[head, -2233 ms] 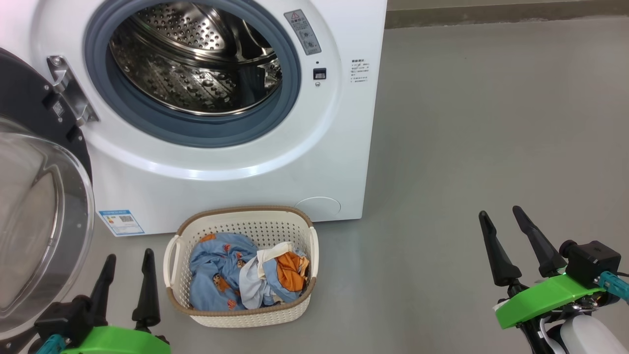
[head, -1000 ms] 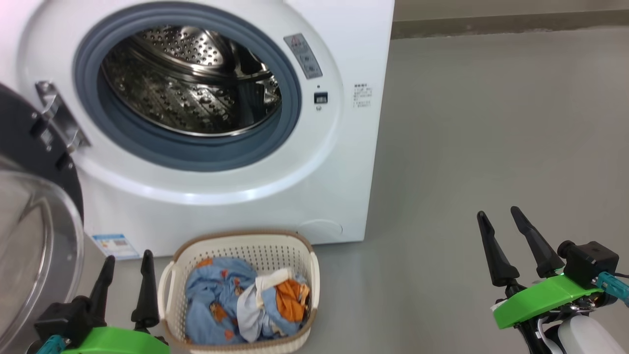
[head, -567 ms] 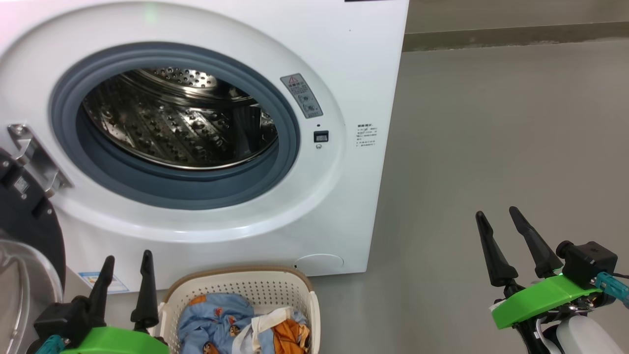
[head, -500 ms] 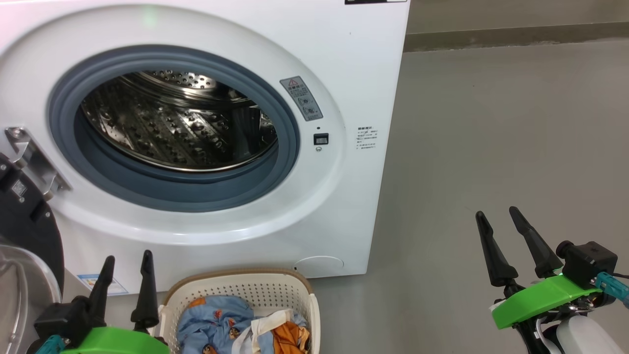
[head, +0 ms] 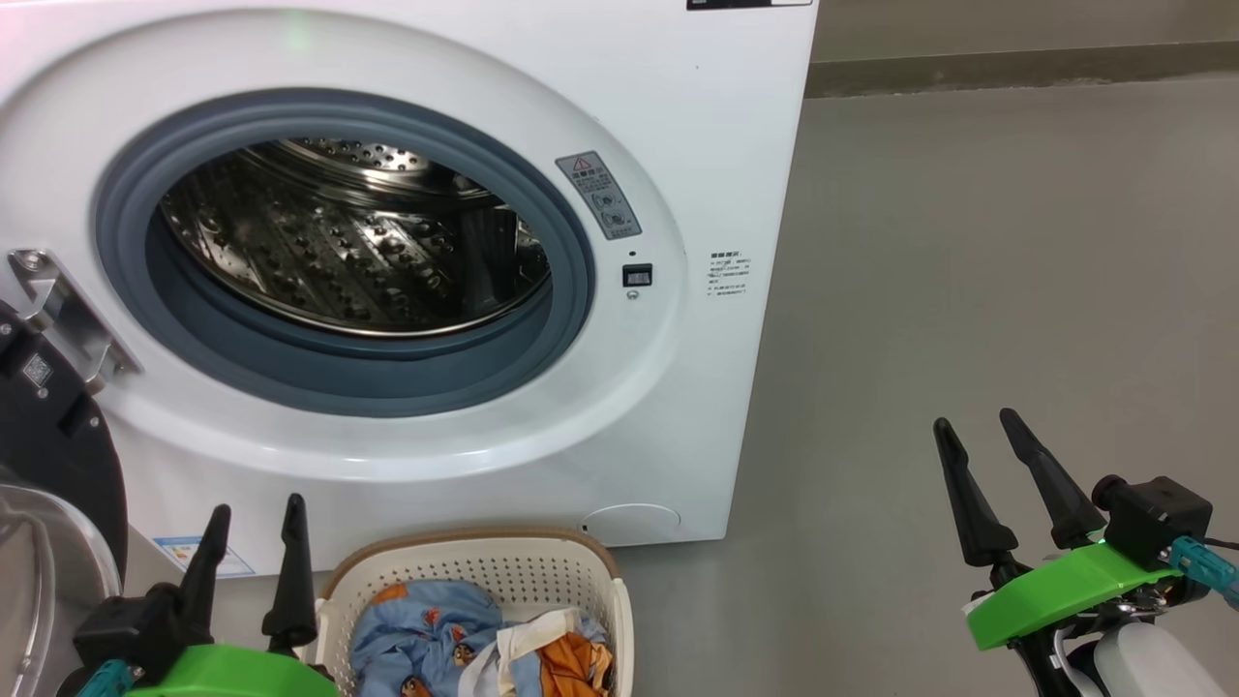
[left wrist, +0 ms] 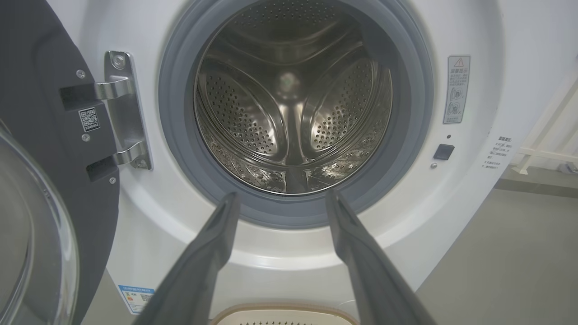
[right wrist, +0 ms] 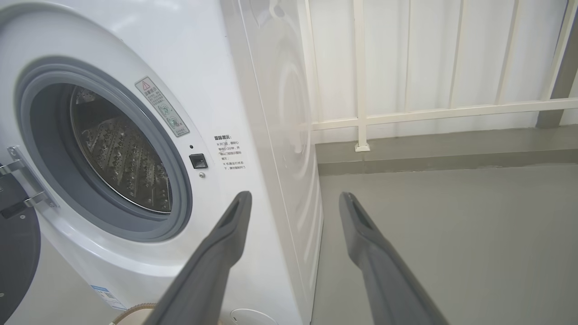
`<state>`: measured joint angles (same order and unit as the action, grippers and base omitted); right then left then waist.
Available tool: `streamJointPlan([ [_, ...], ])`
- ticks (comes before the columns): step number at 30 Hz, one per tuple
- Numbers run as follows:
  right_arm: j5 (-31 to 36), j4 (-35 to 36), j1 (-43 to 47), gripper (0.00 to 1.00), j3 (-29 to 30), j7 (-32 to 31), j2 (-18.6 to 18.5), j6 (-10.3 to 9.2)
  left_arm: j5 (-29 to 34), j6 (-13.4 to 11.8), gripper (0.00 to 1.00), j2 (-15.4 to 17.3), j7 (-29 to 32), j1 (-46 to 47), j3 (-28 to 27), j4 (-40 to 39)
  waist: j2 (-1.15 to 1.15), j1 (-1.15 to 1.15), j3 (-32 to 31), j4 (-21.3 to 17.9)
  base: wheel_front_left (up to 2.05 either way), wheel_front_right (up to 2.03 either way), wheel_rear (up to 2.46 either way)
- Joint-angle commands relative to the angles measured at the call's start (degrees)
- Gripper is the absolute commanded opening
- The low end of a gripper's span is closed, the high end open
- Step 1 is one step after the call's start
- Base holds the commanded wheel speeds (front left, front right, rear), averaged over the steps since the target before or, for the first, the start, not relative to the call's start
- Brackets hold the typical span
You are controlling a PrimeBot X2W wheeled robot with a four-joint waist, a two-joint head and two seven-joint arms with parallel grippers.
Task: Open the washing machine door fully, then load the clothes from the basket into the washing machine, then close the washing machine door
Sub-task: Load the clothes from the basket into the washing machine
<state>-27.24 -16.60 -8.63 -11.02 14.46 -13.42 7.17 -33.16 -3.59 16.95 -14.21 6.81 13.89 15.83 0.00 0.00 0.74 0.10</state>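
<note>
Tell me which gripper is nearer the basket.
Left. The left gripper is close beside the left end of the basket, jaws open. The right gripper, also open, is far off to the basket's right, above the floor.

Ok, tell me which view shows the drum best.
Left wrist view: it looks straight into the drum, so the perforated wall, ribs and back show. Head view looks down, catching the lower wall at a slant. Right wrist view sees a narrow slice from the side.

Basket before washing machine; clothes in basket; washing machine door swung left.
</note>
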Motion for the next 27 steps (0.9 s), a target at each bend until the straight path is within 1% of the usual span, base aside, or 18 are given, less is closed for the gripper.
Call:
streamJointPlan([
  [1, 0.3, 1.2, -1.1, 1.0, -1.2, 0.5, -1.0, 0.32, -0.1, -0.3, 1.0, 1.6, -0.7, 1.9, -1.9, -0.8, 0.0, 0.0, 0.1, 0.1, 0.0, 0.0, 0.0],
  [27, 0.0, 0.8, -1.6, 1.0, -1.8, 0.5, -1.1, 0.32, 0.2, -0.4, 1.0, 1.7, -0.7, 2.4, -1.4, -0.2, 0.0, 0.0, 0.6, 0.1, 0.0, 0.0, 0.0],
])
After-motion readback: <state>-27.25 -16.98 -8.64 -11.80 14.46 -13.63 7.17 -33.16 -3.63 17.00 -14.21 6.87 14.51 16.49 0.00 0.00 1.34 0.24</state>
